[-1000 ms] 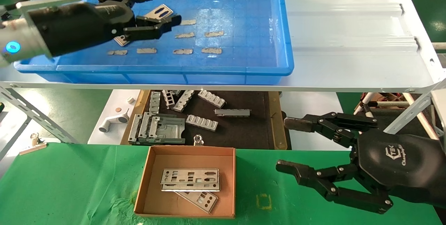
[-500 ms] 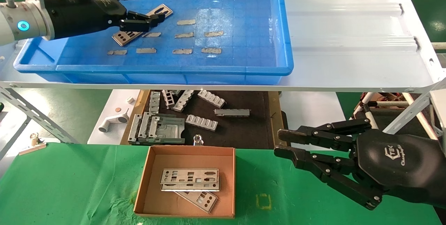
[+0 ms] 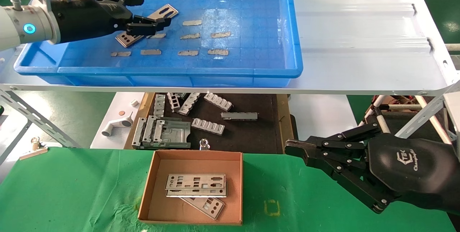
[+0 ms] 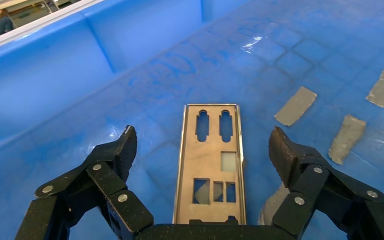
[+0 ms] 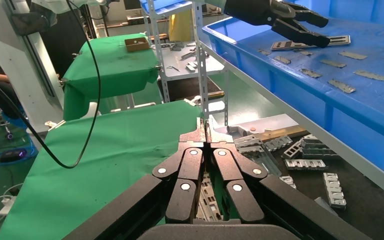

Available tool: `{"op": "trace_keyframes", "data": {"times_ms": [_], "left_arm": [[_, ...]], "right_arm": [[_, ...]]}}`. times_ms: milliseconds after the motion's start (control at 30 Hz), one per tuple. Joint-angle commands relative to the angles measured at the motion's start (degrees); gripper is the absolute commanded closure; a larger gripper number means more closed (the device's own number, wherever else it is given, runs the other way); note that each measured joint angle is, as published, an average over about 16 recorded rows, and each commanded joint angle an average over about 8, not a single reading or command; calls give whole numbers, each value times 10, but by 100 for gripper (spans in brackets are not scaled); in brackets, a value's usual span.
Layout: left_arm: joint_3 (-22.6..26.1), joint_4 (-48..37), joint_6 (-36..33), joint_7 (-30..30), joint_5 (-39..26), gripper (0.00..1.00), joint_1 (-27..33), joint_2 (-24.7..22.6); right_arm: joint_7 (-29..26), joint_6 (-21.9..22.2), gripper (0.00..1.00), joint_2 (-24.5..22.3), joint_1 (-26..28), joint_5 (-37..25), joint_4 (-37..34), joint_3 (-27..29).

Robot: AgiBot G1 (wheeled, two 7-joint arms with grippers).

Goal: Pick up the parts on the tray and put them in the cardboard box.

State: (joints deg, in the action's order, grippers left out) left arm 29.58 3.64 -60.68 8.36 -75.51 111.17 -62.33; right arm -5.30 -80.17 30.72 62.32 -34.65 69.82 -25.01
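Observation:
One silver-grey punched plate (image 3: 163, 10) lies flat on the floor of the blue tray (image 3: 179, 71), at its left. My left gripper (image 3: 155, 10) is open just above it. In the left wrist view the plate (image 4: 210, 165) lies between the spread fingertips (image 4: 125, 147), untouched by the gripper (image 4: 203, 145). Three more plates (image 3: 196, 185) lie stacked in the cardboard box (image 3: 196, 154) on the green table. My right gripper (image 3: 293, 147) is shut and empty, hovering right of the box; it also shows in the right wrist view (image 5: 206, 127).
Tan strips (image 3: 190, 36) are stuck to the tray floor. The tray sits on a white shelf (image 3: 359, 45) above the table. Below it, a black mat (image 3: 251, 131) holds ribbed grey bars (image 3: 208, 126). Green cloth (image 3: 72, 189) covers the table.
My left gripper has dropped lower into the tray and drawn back left over the plate. My right gripper's fingers have closed from wide open to shut.

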Motion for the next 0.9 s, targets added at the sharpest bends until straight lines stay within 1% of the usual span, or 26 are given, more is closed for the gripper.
{"op": "trace_keyframes", "data": {"times_ms": [33,900], "left_arm": [[1,-6,-6,0,-1,100,2,0],[5,-34,-4,0,-7,100,9,-7]], "right_arm": [[0,0,100,0,0,0,0,0],[0,0,100,0,0,0,0,0]]}}
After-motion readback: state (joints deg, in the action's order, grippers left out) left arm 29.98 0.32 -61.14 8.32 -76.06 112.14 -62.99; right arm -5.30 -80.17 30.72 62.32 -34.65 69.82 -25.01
